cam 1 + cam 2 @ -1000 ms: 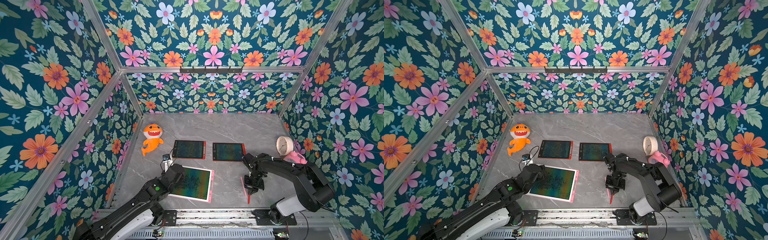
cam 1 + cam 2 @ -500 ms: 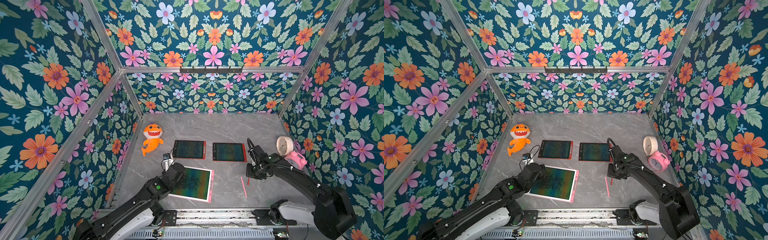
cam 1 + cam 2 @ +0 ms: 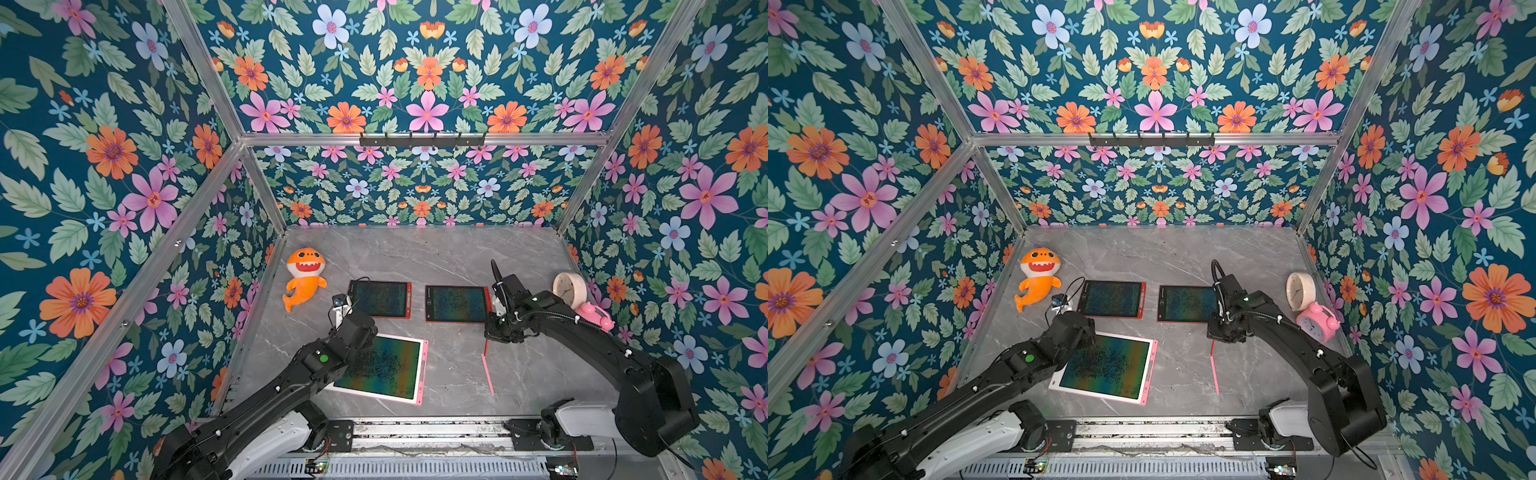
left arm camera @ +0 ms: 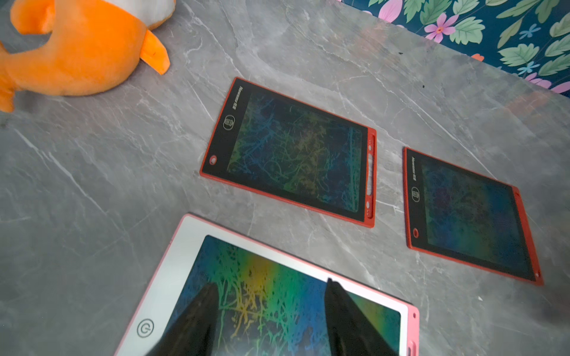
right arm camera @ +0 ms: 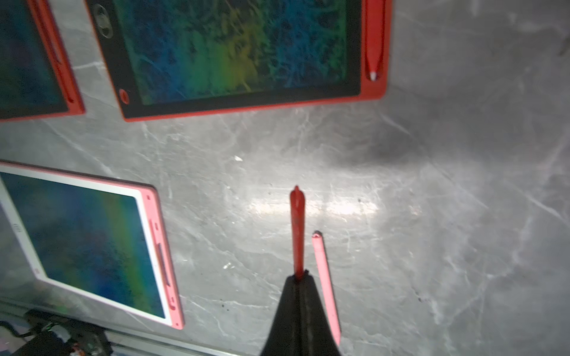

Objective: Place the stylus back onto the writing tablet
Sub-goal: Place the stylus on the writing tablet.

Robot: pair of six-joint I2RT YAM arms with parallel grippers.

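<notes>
Far left the shark [image 3: 305, 276] lies out of the way; no need to go near it.

The left gripper [image 4: 271, 283] hangs over the pink tablet [image 3: 395, 365], jaws apart with nothing between them; it is the free gripper, and I would use it to pin a tablet if one starts to slide on the smooth table [image 3: 415, 257].

Behind it lies the left red tablet [image 3: 380, 298]; the slot [image 4: 370, 172] along its right edge looks empty, so I judge this to be the target. The right red tablet [image 3: 456, 303] already has a docked stylus [image 5: 374, 40] in its edge; leave that one alone.

The right gripper [image 5: 298, 279] is closed on one end of the red stylus [image 5: 297, 231]; most of its length sticks out past the jaws, just in front of the right red tablet's near corner. I cannot tell whether its tip touches the table. The pink stylus [image 5: 325, 286] lies flat on the table just beside it.

To do the step well:
- lift clear first, so the pink stylus is not dragged along;
- cross over the right red tablet, not through it;
- turn the wrist until the red stylus runs parallel to the empty slot;
- lay it down nearly flat and press lightly; held by one end it may pivot in the jaws;
- let go only once it sits in the groove.

The clocks [image 3: 566, 284] at far right are close together.
</notes>
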